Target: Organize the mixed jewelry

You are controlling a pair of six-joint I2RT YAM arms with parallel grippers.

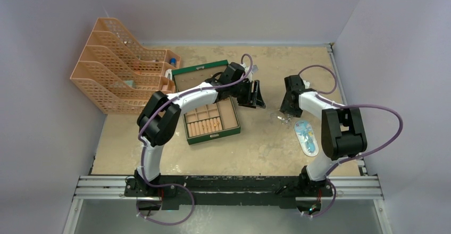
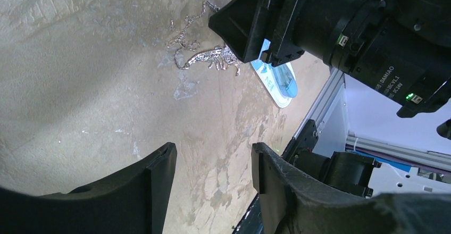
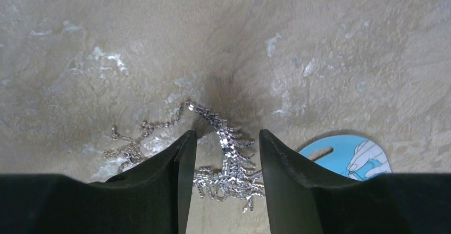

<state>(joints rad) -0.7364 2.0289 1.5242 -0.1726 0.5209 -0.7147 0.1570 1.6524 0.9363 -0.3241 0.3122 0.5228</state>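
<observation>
Mottled tan desk point(image 3: 319, 32), pale walls all round. Right tool point(image 3: 226, 135) low over the desk, jaws standing apart, gripping nothing. Silvery chain tangle point(image 3: 230, 176) lying flat directly between its two fingers and spilling out past one of them, with the light-blue packet point(image 3: 345, 157) just outside the other. Left tool point(image 2: 213, 149) likewise spread and empty, hovering off to the side, the tangle well ahead of its fingertips and the green box point(image 1: 211, 119) back beside its arm.

Judged to be the pick-up of the chain. Best done by lowering to fingertip contact with the desk, then closing slowly on the thick knot in the gap rather than on a loose strand. Worth keeping the outer finger off the packet, so as not to drag it along. Likely to dangle and snag once lifted, so raise straight up and gently before carrying toward the box. Hold the left tool clear of that path.
</observation>
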